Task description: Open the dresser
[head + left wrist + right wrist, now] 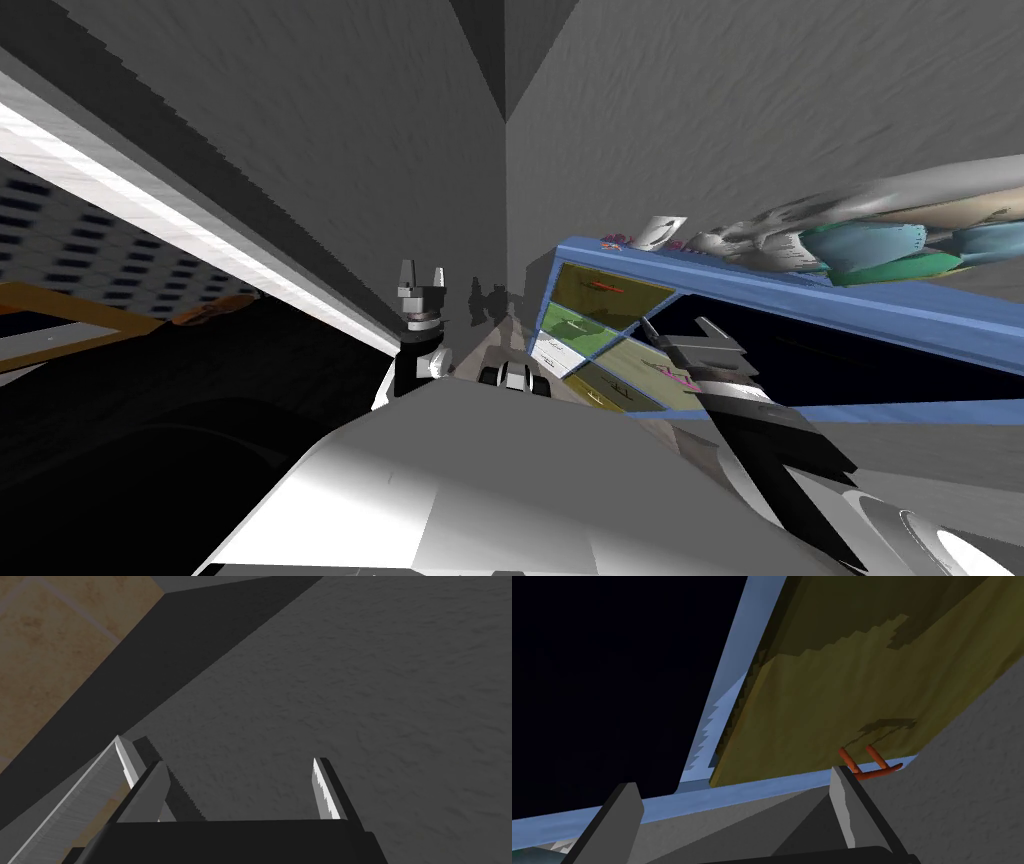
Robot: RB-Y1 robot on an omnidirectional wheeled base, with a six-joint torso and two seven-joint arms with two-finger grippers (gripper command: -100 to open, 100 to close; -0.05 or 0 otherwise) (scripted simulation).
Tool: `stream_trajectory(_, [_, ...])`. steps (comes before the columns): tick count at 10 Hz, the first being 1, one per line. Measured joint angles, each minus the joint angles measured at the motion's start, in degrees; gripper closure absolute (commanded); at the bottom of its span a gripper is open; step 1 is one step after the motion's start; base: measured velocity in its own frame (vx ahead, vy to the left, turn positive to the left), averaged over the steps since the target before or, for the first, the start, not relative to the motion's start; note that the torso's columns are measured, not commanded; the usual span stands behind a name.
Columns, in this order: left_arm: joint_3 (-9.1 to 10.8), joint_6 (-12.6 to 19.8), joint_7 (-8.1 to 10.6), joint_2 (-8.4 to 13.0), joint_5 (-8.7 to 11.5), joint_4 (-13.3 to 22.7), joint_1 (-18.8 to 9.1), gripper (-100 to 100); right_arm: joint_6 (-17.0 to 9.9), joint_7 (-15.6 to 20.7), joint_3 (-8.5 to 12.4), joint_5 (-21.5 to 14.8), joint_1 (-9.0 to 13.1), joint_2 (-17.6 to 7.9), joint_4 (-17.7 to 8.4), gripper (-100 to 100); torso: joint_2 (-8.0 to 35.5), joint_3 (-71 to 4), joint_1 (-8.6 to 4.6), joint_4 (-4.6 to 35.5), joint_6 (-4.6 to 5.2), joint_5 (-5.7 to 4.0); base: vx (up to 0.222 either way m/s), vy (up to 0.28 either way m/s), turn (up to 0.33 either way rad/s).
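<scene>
Head view is where the blue dresser (800, 300) is seen, at the robot's right side against the grey wall, with several coloured drawer fronts and a large black area inside its frame. Some loose things (860, 245) are lying on its top. The right gripper (685, 340) is held out close to the drawer fronts, and the left gripper (420, 275) is raised near the wall, well apart from the dresser.

In the right wrist view, the right gripper (732, 811) is seen with its fingers spread wide and nothing between them. Beyond them the blue frame of the dresser (737, 788) is found, and an olive drawer front (837, 691) with a thin orange-red handle (869, 768). The handle is just beside one fingertip, not between the two.

In the left wrist view, the left gripper (225, 786) is also spread and empty.

The drawer is judged to be stiff and rather light, made to slide straight out. The handle is the right place to be gripped: a slim bar on two short posts. It is probably smooth, so the thin fingers could slip off it. The bar should be brought between the fingers first, and a straight pull is advised, since a slanted pull could jam the drawer.
</scene>
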State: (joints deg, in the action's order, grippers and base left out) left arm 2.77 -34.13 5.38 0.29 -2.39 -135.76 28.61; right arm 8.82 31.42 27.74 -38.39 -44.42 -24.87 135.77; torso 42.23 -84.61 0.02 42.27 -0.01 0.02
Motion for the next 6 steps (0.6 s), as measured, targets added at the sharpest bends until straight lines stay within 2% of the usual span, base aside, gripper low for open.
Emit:
stream_trajectory(2, [0.0, 0.0, 0.0, 0.0, 0.0, 0.0, 0.0, 0, -1.5, 1.9, 1.9, -1.7, -1.1, -0.8, -0.5, -100, 0.1, 0.1, 0.08, 0.0, 0.0, 0.01, 0.096, 0.223, -0.054])
stream_trajectory(6, [0.0, 0.0, 0.0, 0.0, 0.0, 0.0, 0.0, 0, -4.1, 6.1, 5.3, -5.0, -2.8, -2.5, -1.9, -100, 0.1, 0.1, -0.1, 0.0, 0.01, -0.05, 0.094, 0.17, -0.043])
